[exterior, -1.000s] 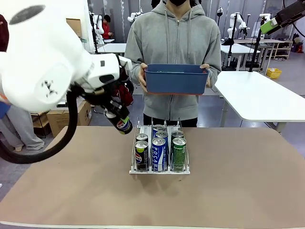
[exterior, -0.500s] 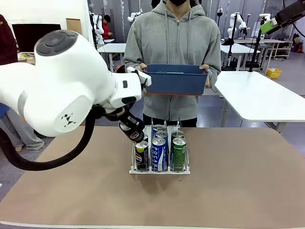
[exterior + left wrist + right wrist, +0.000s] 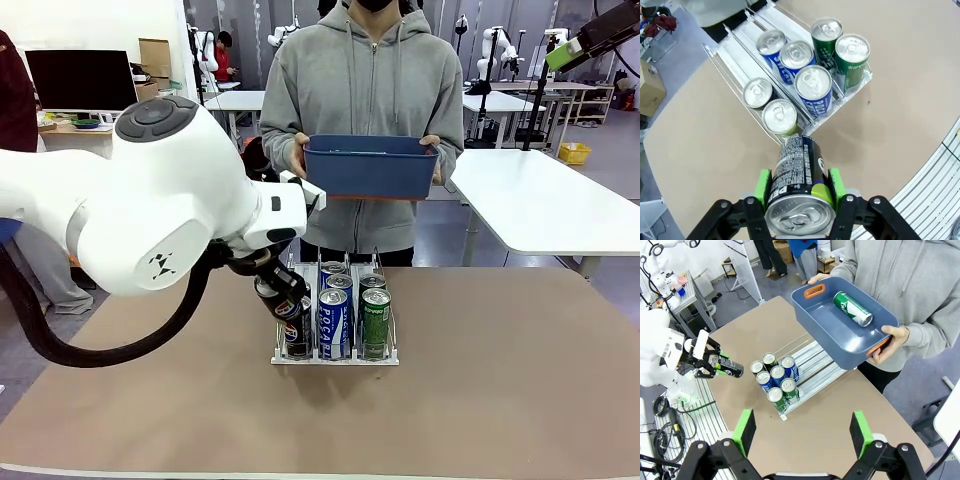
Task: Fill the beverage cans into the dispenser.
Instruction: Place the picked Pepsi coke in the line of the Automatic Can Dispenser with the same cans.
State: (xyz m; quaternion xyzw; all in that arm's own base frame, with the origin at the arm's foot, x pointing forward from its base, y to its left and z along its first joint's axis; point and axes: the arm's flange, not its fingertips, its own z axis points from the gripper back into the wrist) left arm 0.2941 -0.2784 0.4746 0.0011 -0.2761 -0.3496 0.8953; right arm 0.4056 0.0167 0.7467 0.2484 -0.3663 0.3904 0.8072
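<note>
My left gripper (image 3: 276, 284) is shut on a black Pepsi beverage can (image 3: 290, 307), tilted just above the front of the dispenser's (image 3: 335, 357) left lane. In the left wrist view the held can (image 3: 799, 175) sits between the green pads (image 3: 762, 186), over the front black can (image 3: 779, 116). The dispenser (image 3: 735, 47) holds several beverage cans: black, blue (image 3: 813, 85) and green (image 3: 852, 52) lanes. My right gripper (image 3: 802, 432) hangs open high above the table, to the right of the dispenser (image 3: 812, 365). One green can (image 3: 852, 309) lies in the blue tub (image 3: 830, 332).
A person stands at the far side holding the blue tub (image 3: 370, 172) with both hands above the table edge. The brown tabletop (image 3: 500, 400) is bare around the rack. White tables stand behind.
My left arm has swung right and down, carrying the black can from left of the rack to just over its left lane's front. The right gripper and the tub stay still.
</note>
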